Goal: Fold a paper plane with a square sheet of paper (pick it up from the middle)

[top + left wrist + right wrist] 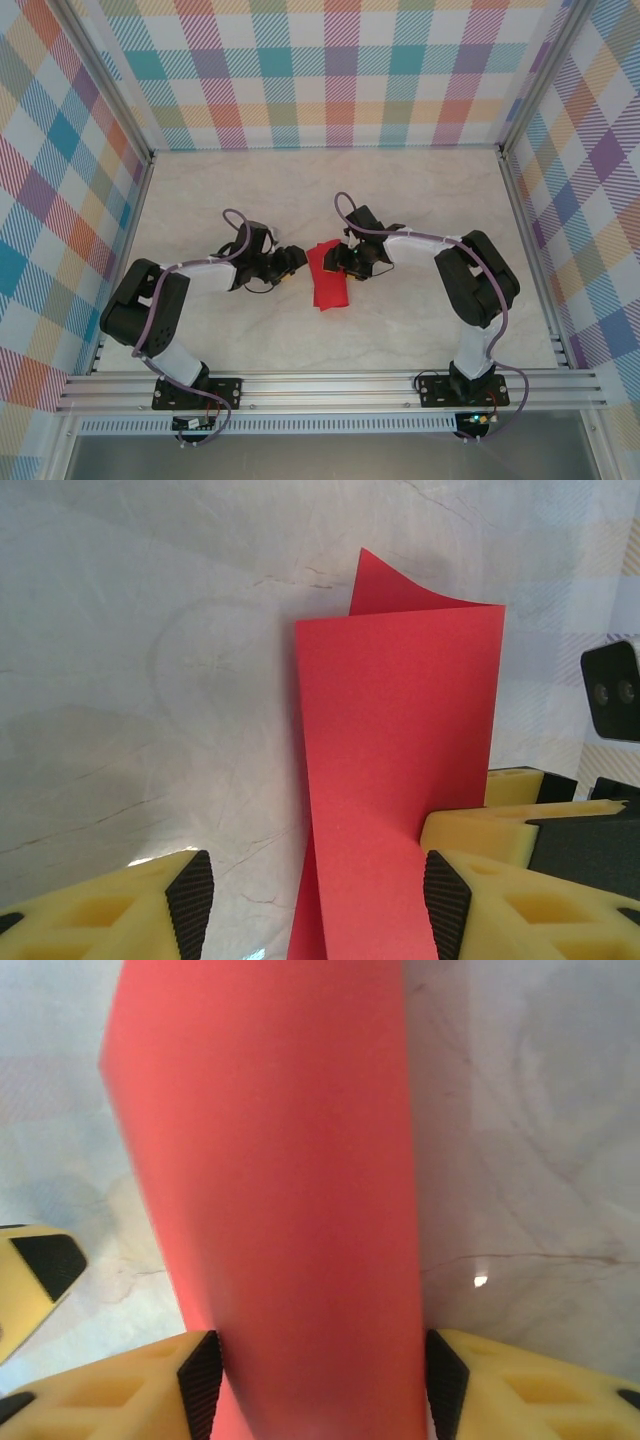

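The red sheet of paper (328, 282) lies folded in half into a long rectangle on the marble table, between my two grippers. In the left wrist view the paper (400, 740) shows two loose layers, with a back corner peeking out at the top. My left gripper (294, 260) (318, 905) is open, and the paper's near end runs between its jaws toward the right pad. My right gripper (340, 262) (322, 1385) is open too, and the paper (280, 1180) spans the whole gap between its pads. No dart shape is in view.
The pale marble tabletop (400, 200) is boxed in by plaid walls (330, 70) and aluminium rails (330, 385). The right gripper's yellow finger (490, 825) and wrist camera (612, 692) sit close beside the left jaws. The left gripper's finger (35, 1270) shows at the lower left.
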